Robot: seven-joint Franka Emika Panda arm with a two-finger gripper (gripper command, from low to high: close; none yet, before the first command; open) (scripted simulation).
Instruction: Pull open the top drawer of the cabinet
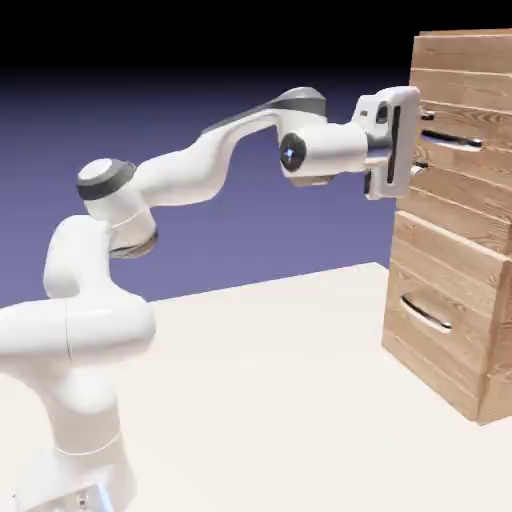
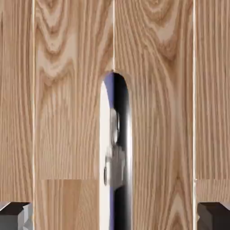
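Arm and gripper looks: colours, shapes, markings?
Arm: glossy white, rounded tubular links, dark grey bands at some joints, small blue light near the wrist. Gripper: white, boxy, elongated housing with a dark slot; small dark-grey, blocky fingertips. No loose cables visible.

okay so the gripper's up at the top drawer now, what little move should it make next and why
Probably ease straight in toward the top drawer a touch, then close on its handle. The gripper stands open, with one fingertip on each side of the chrome bar and visible space between the bar and both fingertips, so nothing is gripped yet.
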